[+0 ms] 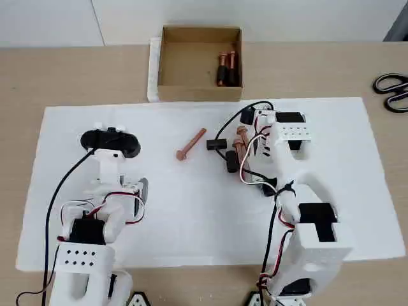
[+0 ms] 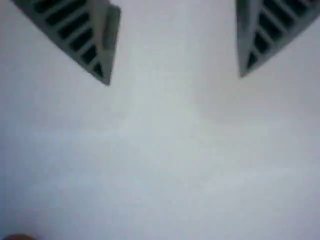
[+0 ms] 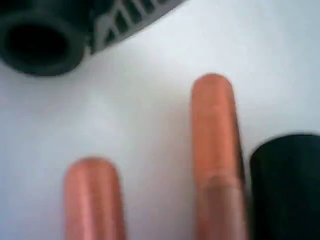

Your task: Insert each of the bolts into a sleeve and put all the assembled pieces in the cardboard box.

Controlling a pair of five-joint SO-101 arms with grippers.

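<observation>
— So, why is the right gripper (image 1: pixel 250 143) parked low over that cluster?
— My guess is it's lining up on a bolt. Two copper bolts (image 1: pixel 240 141) lie side by side under it, toward the right of the paper sheet (image 1: pixel 191 210) near its far edge. A black sleeve (image 1: pixel 215 144) is held at the gripper's fingertips, its open end facing the wrist camera. A second sleeve (image 1: pixel 231 164) lies close by.
— Is it gripping anything?
— Yes, the first sleeve. One ribbed finger (image 3: pixel 132 20) shows next to it.
— And the left gripper (image 2: pixel 173 76)?
— It's spread wide with nothing between the tips, hanging over bare paper on the left of the sheet. I'd say it's waiting to hold one part while the other goes in.
— Count them for me.
— I see three loose bolts: the pair, plus a single bolt (image 1: pixel 191 144) lying slantwise in the middle of the sheet. I can make out two loose sleeves, and the arm may hide a third.
— And what's finished?
— There are two assembled pieces (image 1: pixel 227 69) against the right wall of the cardboard box (image 1: pixel 167 64), which sits at the far edge of the table (image 1: pixel 64 70). One pair of scissors (image 1: pixel 390 89) lies by the table's right edge.
</observation>
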